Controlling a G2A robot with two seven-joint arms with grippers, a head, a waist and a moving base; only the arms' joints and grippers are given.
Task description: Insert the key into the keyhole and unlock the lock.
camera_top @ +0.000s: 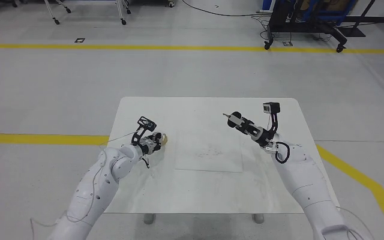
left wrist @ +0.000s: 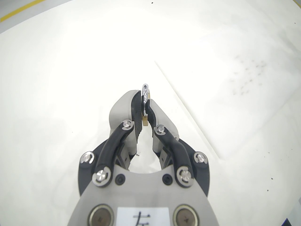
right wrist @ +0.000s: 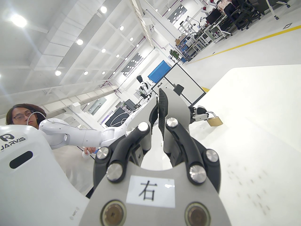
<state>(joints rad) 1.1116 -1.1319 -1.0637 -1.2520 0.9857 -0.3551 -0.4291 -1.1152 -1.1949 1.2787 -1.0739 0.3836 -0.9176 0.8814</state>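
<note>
- The left end effector (left wrist: 143, 104) is closed on the silver shackle of the padlock (right wrist: 214, 120). The brass body of the padlock sits just beyond the fingertips.
- In the top view the padlock is left of the frame centre, near the left edge of the white table (camera_top: 210, 192). It is low over the surface, and contact with the table cannot be determined.
- The right end effector (right wrist: 158, 102) has its fingers pressed together. In the top view a thin metal tip, the key (camera_top: 225, 114), protrudes from the fingertips.
- In the top view the key is right of the frame centre, over the table just right of its middle. It is well apart from the padlock.
- A thin pale sheet (camera_top: 210, 159) lies flat on the table between the two end effectors.
</note>
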